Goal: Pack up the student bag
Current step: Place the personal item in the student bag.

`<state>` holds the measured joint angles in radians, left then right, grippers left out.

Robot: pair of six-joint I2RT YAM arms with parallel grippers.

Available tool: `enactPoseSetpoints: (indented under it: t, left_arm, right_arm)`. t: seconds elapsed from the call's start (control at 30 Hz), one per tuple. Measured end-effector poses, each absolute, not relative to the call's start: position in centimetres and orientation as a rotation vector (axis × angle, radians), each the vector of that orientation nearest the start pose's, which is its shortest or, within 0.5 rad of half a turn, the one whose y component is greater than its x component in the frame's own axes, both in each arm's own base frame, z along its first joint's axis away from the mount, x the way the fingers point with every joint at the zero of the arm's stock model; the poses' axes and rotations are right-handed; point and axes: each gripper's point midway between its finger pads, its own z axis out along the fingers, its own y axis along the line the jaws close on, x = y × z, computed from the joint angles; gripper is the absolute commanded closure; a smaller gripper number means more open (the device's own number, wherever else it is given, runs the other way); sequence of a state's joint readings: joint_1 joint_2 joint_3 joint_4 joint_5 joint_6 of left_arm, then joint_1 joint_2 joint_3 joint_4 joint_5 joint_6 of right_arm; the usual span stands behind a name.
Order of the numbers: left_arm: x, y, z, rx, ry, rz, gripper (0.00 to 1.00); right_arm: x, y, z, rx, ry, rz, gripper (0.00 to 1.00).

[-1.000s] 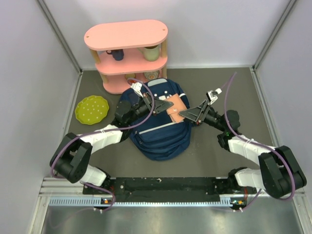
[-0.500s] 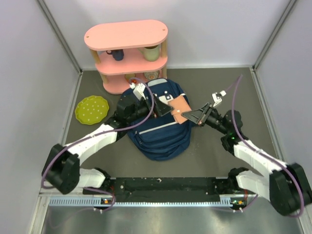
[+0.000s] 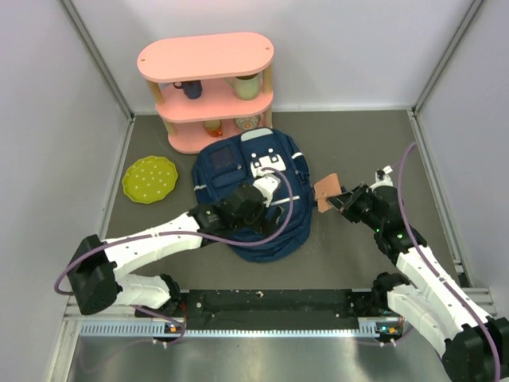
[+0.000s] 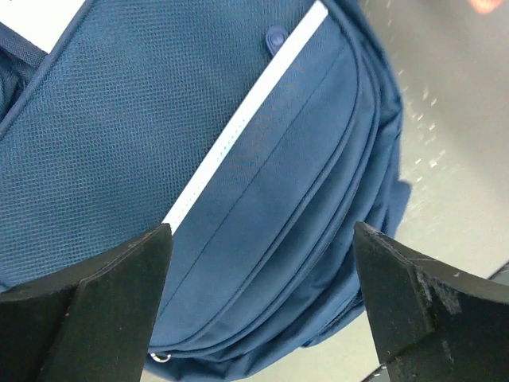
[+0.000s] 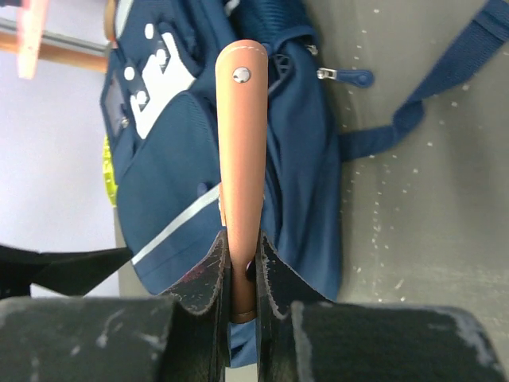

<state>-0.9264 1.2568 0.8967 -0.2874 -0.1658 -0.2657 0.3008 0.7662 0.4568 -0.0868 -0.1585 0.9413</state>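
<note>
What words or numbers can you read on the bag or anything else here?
No words, numbers or signs can be read anywhere.
The white patch on the student bag: only dark shapes, no letters.
The brown case in the right hand: plain, with studs.
The cups on the pink shelf: too small to tell.

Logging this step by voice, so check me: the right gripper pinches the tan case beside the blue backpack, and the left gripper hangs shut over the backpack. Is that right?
Not quite. The left gripper is open, not shut: the left wrist view shows its fingers spread wide above the blue backpack, holding nothing. The rest stands: the right gripper pinches the tan case beside the backpack.
</note>
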Motion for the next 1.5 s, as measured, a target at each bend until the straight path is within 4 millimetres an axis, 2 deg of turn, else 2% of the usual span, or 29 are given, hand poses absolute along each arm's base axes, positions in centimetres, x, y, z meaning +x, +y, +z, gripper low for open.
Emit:
enactPoseSetpoints:
  t: [0.17,0.33,0.57,0.63,0.77,0.87,0.9,1.23,1.27,1.5]
  left_arm:
    - [22.7,-27.6,14.2,0.817,2.119,-0.252,0.02]
    - [23.1,-27.3,13.8,0.898,2.08,-0.11,0.1]
    - [23.1,-28.0,12.4,0.988,2.076,-0.013,0.11]
    - [22.8,-28.1,12.0,1.007,2.079,-0.007,0.14]
    - [22.9,-28.1,11.6,1.01,2.082,0.025,0.31]
    - [23.2,-27.8,11.2,0.997,2.089,0.065,0.5]
    - [23.2,-27.9,11.0,0.997,2.093,0.067,0.59]
    - [23.1,-28.7,11.7,0.975,2.083,0.035,0.93]
    - [23.1,-28.7,11.8,0.976,2.08,0.035,1.0]
    - [23.8,-28.4,13.4,0.913,2.079,0.02,1.0]
  right_arm:
    - [26.1,13.5,15.0,0.59,2.058,0.88,1.0]
    - [25.9,13.3,14.7,0.592,2.073,0.866,1.0]
    - [25.9,13.2,14.6,0.597,2.076,0.863,1.0]
    - [25.9,13.1,14.5,0.598,2.078,0.862,1.0]
    - [25.8,13.2,14.4,0.598,2.086,0.865,1.0]
    - [25.7,13.3,14.4,0.595,2.09,0.87,1.0]
    - [25.7,13.3,14.4,0.595,2.091,0.871,1.0]
    - [25.5,13.4,14.3,0.591,2.101,0.883,1.0]
    - [25.5,13.5,14.3,0.589,2.103,0.886,1.0]
    - [25.0,14.2,14.4,0.559,2.123,0.937,1.0]
